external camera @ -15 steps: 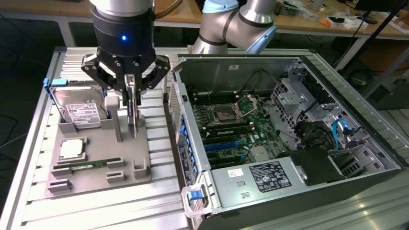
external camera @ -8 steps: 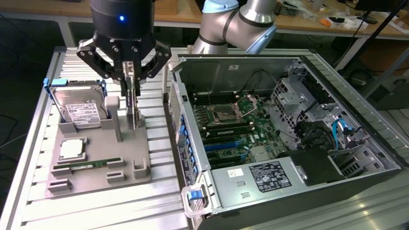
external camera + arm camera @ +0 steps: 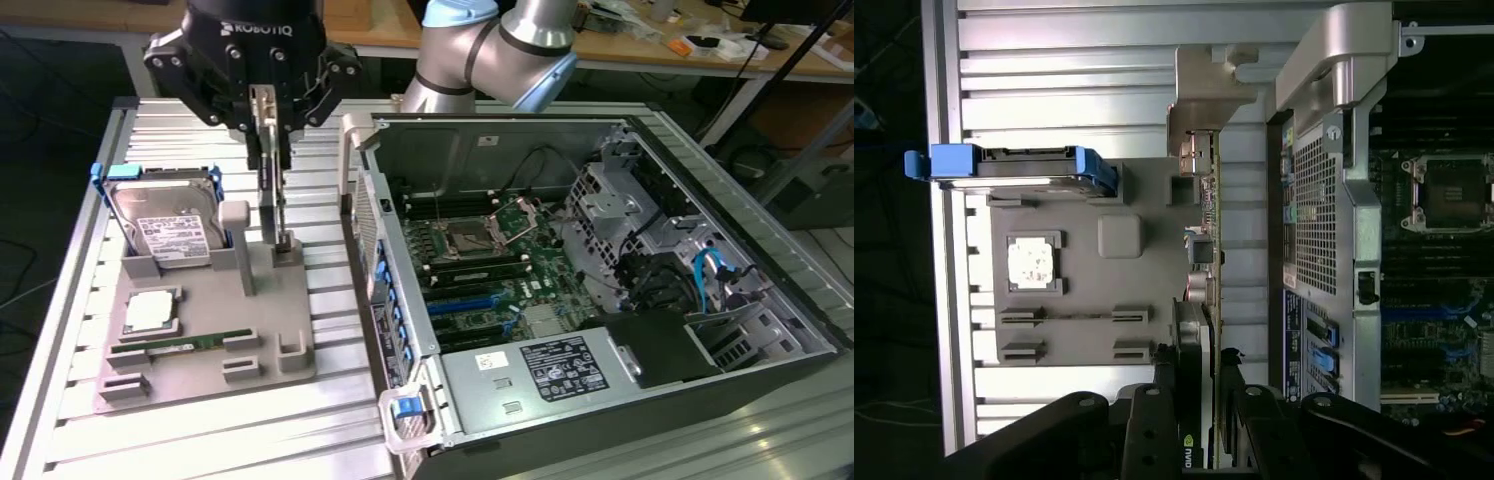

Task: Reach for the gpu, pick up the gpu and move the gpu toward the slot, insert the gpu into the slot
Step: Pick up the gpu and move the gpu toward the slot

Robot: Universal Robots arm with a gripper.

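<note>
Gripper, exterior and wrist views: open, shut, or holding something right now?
Gripper: straddling the upright gpu, which is in the air above the grey holder; it is clamped on the card.

A tray (image 3: 174, 375) is set at the exterior view's left of the computer case (image 3: 461, 150); the gpu (image 3: 279, 205) is held upright in the air above it, between hard drive (image 3: 167, 225) and case.

A silver-grey tubular arm (image 3: 514, 50) with a pale blue joint cap (image 3: 461, 10) is seen at the upper middle of the exterior view. At the upper left, the black gripper (image 3: 270, 158) is marked ROBOTIQ in white; its black linkages are fastened with round pins, and slim jaws are fitted
</note>
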